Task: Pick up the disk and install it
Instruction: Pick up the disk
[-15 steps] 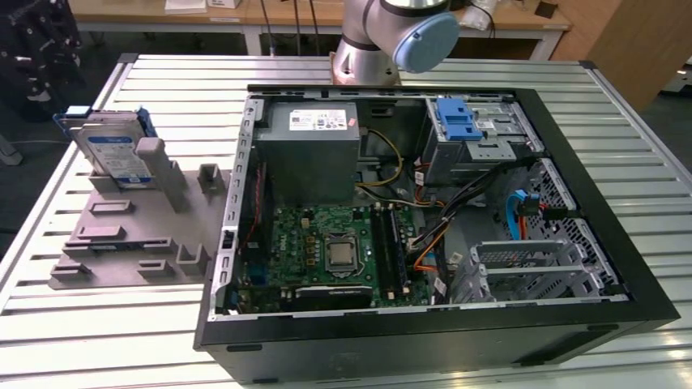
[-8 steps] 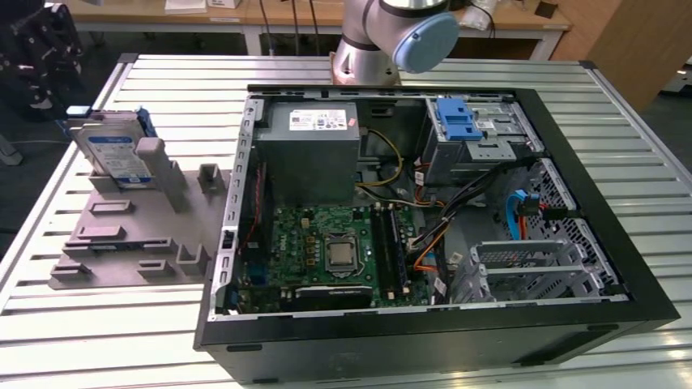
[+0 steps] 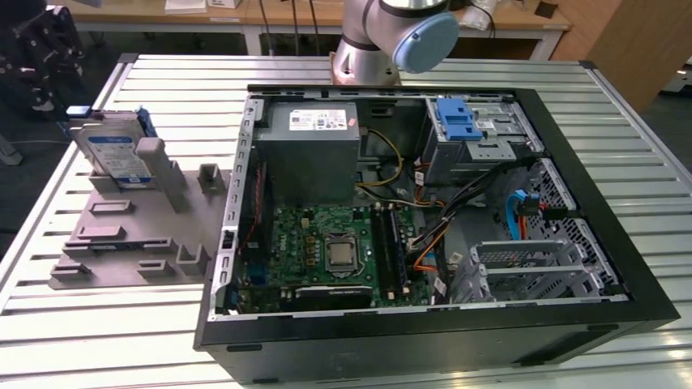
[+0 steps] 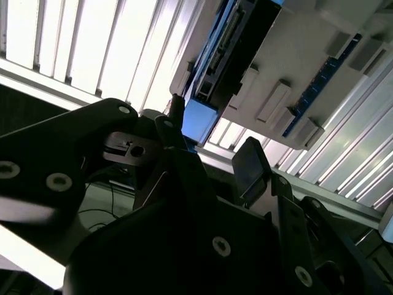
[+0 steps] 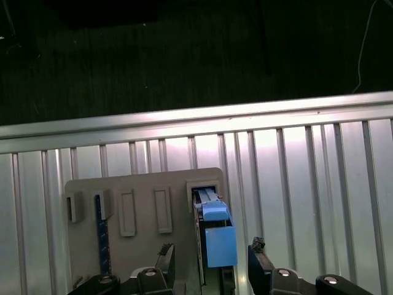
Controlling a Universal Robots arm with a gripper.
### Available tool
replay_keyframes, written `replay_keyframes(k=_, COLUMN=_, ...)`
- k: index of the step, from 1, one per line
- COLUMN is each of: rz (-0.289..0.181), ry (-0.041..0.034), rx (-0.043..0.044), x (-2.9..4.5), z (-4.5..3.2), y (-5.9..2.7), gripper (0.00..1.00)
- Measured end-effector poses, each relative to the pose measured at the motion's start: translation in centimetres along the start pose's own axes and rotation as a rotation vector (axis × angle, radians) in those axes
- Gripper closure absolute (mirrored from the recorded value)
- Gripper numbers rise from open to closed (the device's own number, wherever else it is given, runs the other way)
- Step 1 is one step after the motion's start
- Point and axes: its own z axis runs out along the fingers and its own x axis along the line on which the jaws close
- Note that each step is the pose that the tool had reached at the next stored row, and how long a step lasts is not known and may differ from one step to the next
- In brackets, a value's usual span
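While upright in stand (image 3: 121, 243), blue-labelled disk (image 3: 115, 154).

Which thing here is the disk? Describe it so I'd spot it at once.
Start at the open computer case; to the exterior view's left of it lies a grey slotted plate. The disk stands on edge at the plate's far end: a silver-grey slab with blue-and-white label and blue frame, unlike the plain grey posts beside it.

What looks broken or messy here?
Nothing stands out. The disk stands upright in its slot on the grey holder, beside the open computer case. Nothing looks tipped or spilled. The open gripper is at the disk's blue end, one finger on each side.
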Motion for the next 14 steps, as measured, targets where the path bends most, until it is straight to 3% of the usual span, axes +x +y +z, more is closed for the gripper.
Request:
replay_keyframes(k=4, rz=0.0, ry=-0.0005, rx=0.0048, x=0.01, z=0.64, y=-0.01, gripper=0.42)
replay_keyframes(k=14, rz=0.0, ry=-0.0008, rx=0.0067, x=-0.03, z=2.08, y=0.15, gripper=0.42)
